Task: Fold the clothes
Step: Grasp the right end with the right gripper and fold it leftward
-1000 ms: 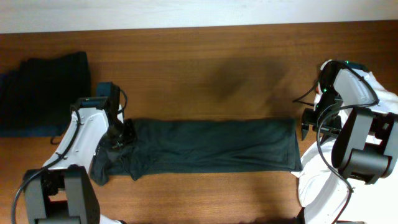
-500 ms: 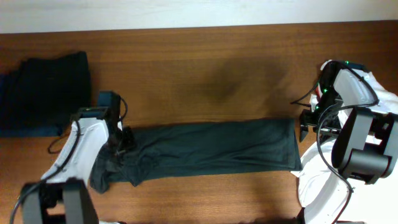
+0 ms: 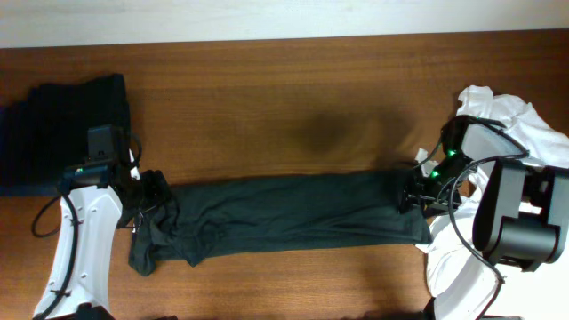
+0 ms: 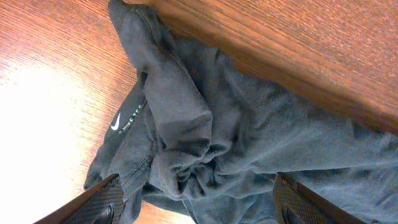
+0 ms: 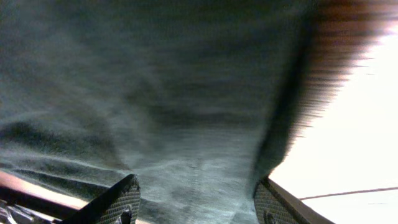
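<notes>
The left tool (image 4: 196,196), fingers (image 4: 102,199) spread wide, hovers over the bunched, wrinkled end of a dark green jersey garment (image 3: 293,209); the right tool (image 5: 196,196), likewise spread, sits over its flat far end. The garment stretches as a long band across the wooden tabletop (image 3: 293,98), folded dark cloth (image 3: 62,124) beyond its bunched end, crumpled white fabric (image 3: 524,124) beyond the other.

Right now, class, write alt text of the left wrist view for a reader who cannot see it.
A dark teal garment lies bunched in wrinkles on a wooden table, a small white logo showing near its left edge. The left gripper hangs open over it, its two fingertips at the bottom corners.
</notes>
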